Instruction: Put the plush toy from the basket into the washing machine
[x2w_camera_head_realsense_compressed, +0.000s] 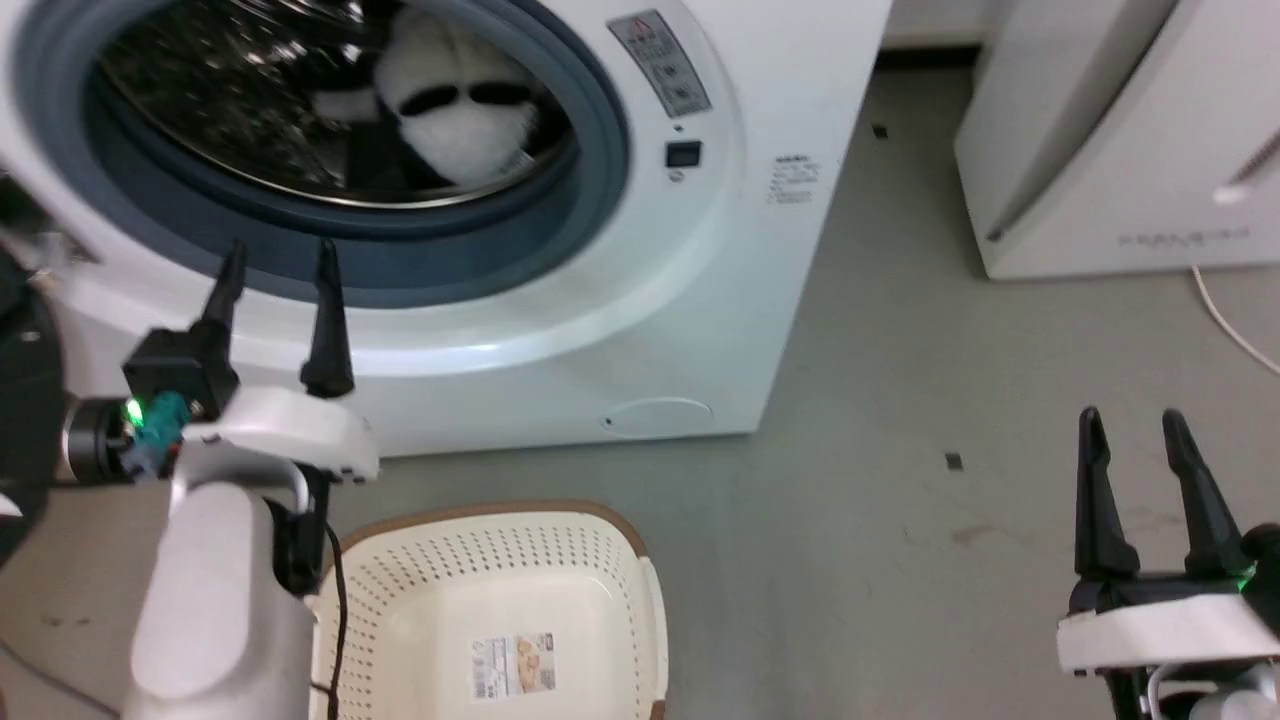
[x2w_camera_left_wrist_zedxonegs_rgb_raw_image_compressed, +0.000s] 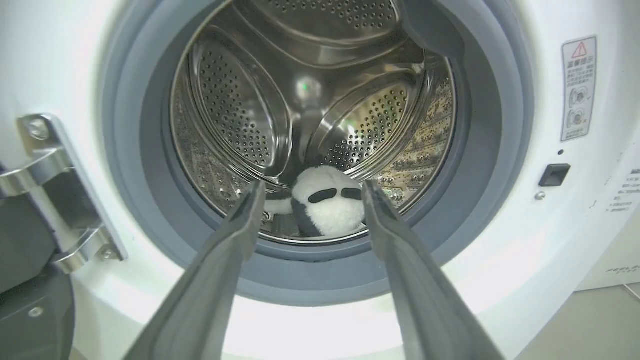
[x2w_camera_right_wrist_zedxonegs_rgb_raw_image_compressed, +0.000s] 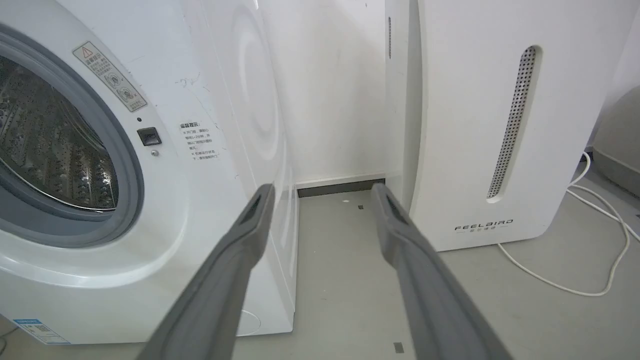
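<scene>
The left end effector (x2w_camera_head_realsense_compressed: 280, 258), spread wide and empty, faced the mouth of the washing machine (x2w_camera_head_realsense_compressed: 690, 300) at the frame's upper left, where the plush toy (x2w_camera_head_realsense_compressed: 455, 115) lay in the drum (x2w_camera_left_wrist_zedxonegs_rgb_raw_image_compressed: 240, 115), seemingly light, soft and squashy, best pinched across its fluffy body.

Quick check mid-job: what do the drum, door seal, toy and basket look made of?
Drum: shiny perforated metal, likely steel, mirror reflections. Seal: matte grey, probably rubber. Toy: fluffy fabric pile, fuzzy outline. Basket: smooth cream plastic by its look, punched holes, brown woven-look rim.
</scene>
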